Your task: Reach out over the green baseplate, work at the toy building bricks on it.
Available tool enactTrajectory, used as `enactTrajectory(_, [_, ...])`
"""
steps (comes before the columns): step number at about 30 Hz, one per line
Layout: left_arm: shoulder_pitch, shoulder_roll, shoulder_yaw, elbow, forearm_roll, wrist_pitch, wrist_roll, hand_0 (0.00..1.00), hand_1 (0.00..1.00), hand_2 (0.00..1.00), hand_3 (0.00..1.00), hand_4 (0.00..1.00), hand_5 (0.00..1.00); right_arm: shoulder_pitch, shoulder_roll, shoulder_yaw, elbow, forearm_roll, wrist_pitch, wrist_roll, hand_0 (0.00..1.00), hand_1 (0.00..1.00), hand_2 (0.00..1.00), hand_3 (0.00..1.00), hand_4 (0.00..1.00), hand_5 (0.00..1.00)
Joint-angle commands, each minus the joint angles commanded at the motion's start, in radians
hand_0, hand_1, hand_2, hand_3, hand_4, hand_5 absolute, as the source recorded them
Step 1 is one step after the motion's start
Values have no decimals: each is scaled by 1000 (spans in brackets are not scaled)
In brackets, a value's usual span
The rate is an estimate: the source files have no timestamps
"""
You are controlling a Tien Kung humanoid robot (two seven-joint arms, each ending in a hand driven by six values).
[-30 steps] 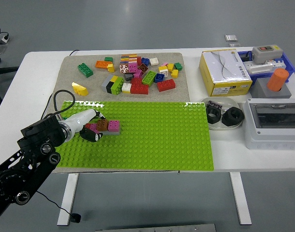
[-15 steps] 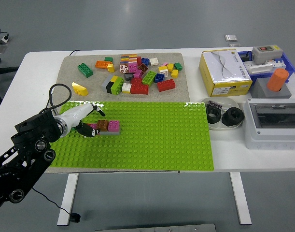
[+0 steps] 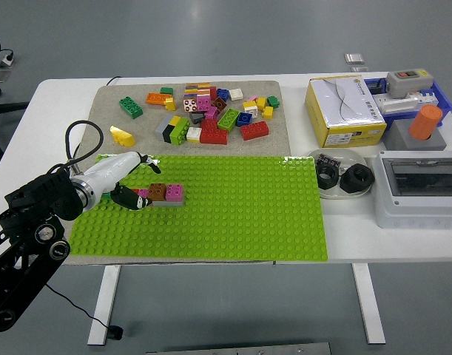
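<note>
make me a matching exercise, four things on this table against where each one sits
Things:
1. yellow box
2. orange cylinder
3. brown brick
4. loose brick pile

Places:
A. on the green baseplate, by the left hand
B. on the grey mat behind the baseplate
C. far right, on a grey block
D. right of the mat, left of a blue tray

Pairs: 1-D, 2-C, 3-A, 4-B

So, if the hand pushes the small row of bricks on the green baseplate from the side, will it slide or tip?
Probably neither. The brick row sits low and flat on the studded green baseplate, so it looks pressed on and should resist sliding. It is short and wide, so tipping seems unlikely. The left hand would likely need to pull upward.
</note>
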Motion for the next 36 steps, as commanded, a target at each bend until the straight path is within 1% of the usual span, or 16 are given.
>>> enactTrajectory(2, [3, 1, -1, 0, 0, 1, -1, 974, 948, 941, 660, 781, 8, 0, 0, 0, 0, 0, 0, 0, 685, 670, 658, 890, 630, 998])
enactTrajectory(3, [6, 1, -2, 6, -1, 2, -2, 976, 948, 940, 652, 766, 2, 0, -1, -1, 0, 1, -1, 1, 685, 669, 657, 890, 629, 998])
enactTrajectory(9, [13, -3, -1, 46, -1, 11, -18, 978, 948, 937, 649, 768, 2, 1, 0, -5, 0, 5, -2, 2, 685, 670, 659, 890, 629, 998])
enactTrajectory(14, [16, -5, 5, 64, -3, 16, -24, 978, 948, 937, 649, 768, 2, 2, 1, -7, 0, 7, -2, 1, 685, 670, 659, 890, 629, 998])
enactTrajectory(15, [16, -6, 6, 67, -3, 16, -25, 978, 947, 934, 649, 793, 28, 2, 2, -7, 0, 7, -1, 1, 683, 669, 659, 890, 629, 998])
enactTrajectory(26, [20, -16, 20, 84, -2, 20, -32, 980, 947, 933, 645, 793, 33, 2, 3, -10, 0, 11, 0, 2, 683, 669, 659, 890, 629, 998])
enactTrajectory(36, [14, -28, 29, 99, 9, 33, -49, 982, 944, 930, 641, 793, 42, 2, 6, -11, 0, 8, 2, 2, 685, 669, 659, 890, 629, 998])
